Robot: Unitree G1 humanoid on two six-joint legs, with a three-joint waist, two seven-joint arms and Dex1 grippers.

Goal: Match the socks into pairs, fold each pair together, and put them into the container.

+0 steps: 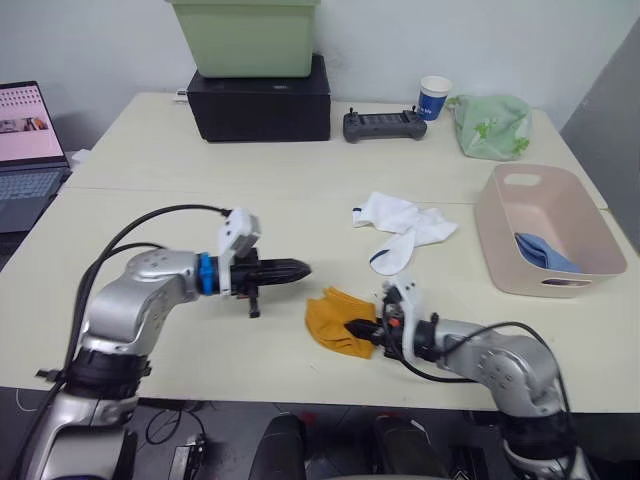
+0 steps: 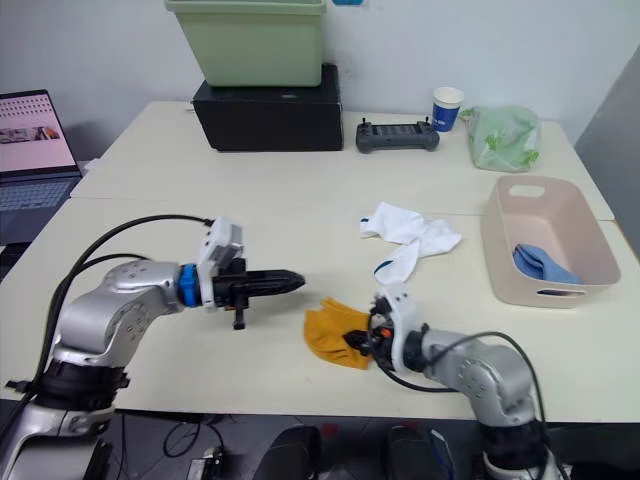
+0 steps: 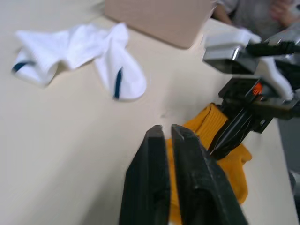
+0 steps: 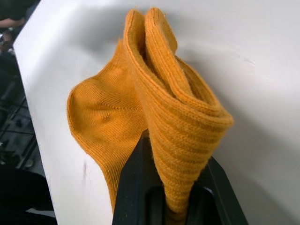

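Now right gripper (image 1: 362,328) jaws clamped on mustard socks (image 1: 335,320); left gripper (image 1: 300,268) jaws together, empty.

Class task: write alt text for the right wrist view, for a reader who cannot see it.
Two black gripper fingers pinch a folded mustard-orange sock, its ribbed layers doubled over between them. The rest of the sock lies on a pale table.
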